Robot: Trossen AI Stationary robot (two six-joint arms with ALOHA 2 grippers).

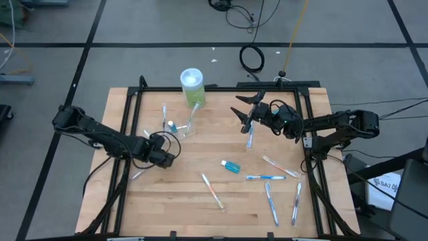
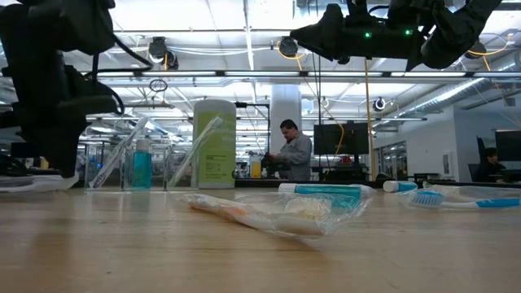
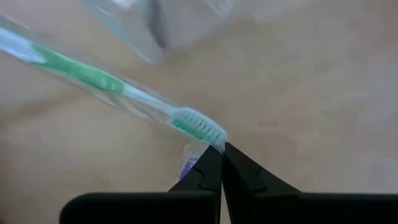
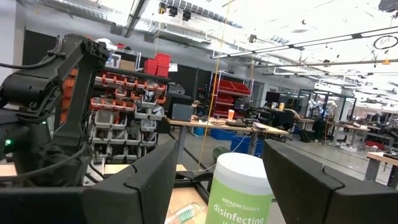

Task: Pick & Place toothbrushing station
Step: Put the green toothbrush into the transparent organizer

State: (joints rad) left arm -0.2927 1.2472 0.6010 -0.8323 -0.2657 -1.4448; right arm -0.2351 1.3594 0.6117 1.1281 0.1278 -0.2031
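High view lays out the whole wooden table: a clear plastic cup stands just in front of the green container with a white lid near the far edge, holding a small blue tube and a slanting toothbrush, while other wrapped toothbrushes lie scattered across the near right of the board, among them an orange-tinted one and a blue-handled one, with another blue white-capped tube lying between them. Only the left wrist view shows what the left gripper is doing: its fingers are pressed together at the tips, pinching the clear wrapper at the bristle end of a green-and-white toothbrush that is held off the wood. From above, that gripper sits low over the left side of the table, with the brush barely visible beside it. The right gripper hangs above the table's far right with its fingers spread wide and nothing between them; its own wrist view looks past them to the green container's label. Low view alone shows a person standing in the room beyond the table.
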